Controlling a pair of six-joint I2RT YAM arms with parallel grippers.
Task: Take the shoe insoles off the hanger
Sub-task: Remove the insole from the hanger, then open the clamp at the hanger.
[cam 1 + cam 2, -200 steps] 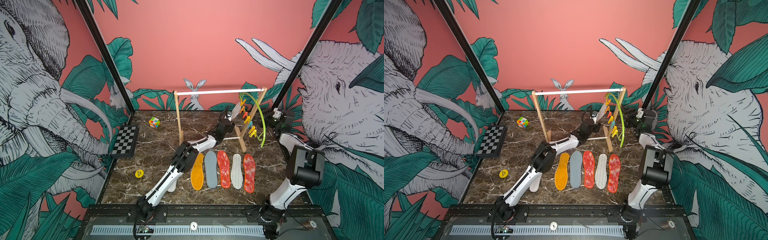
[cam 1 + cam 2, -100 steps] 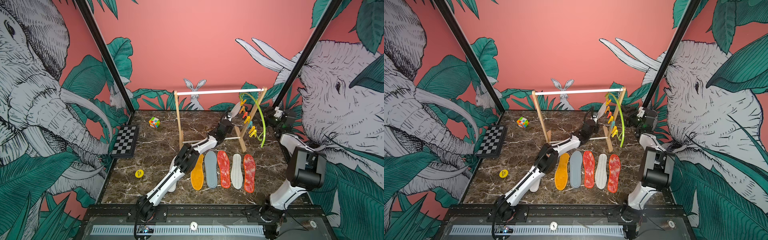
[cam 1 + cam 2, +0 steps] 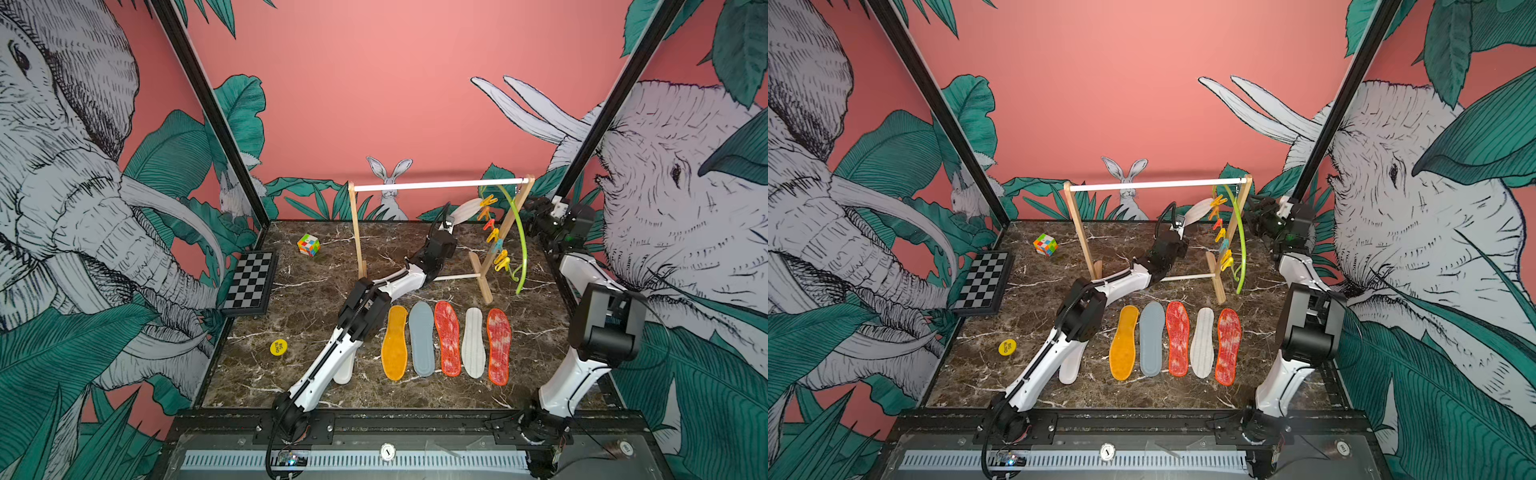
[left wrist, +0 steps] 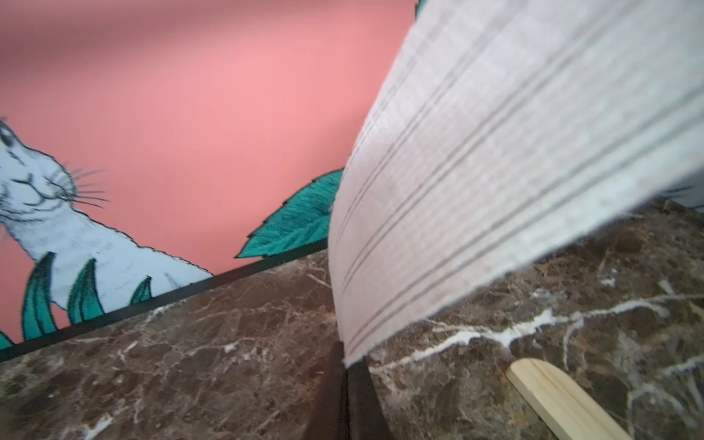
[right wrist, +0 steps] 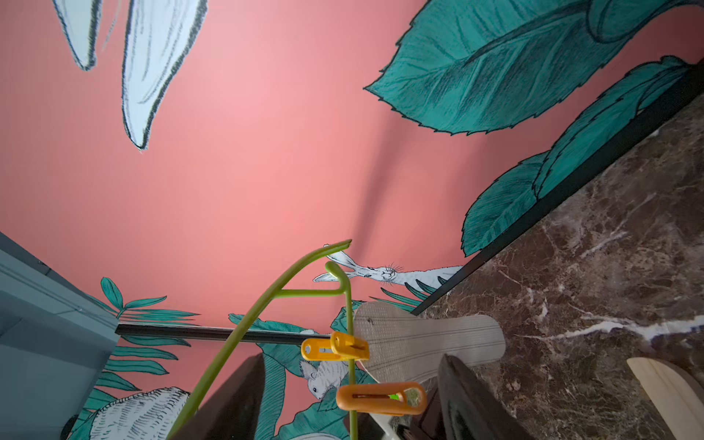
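Pinching a white insole point(image 4: 495, 171) above brown marble point(image 3: 316, 291), the left gripper point(image 4: 344, 365) faces coral mural walls point(image 3: 374, 83); right gripper point(image 5: 352, 358) spread.

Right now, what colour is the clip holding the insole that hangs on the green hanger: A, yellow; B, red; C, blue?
A: in a top view the pale insole is pinched by the yellow clip at the upper end of the hanger.
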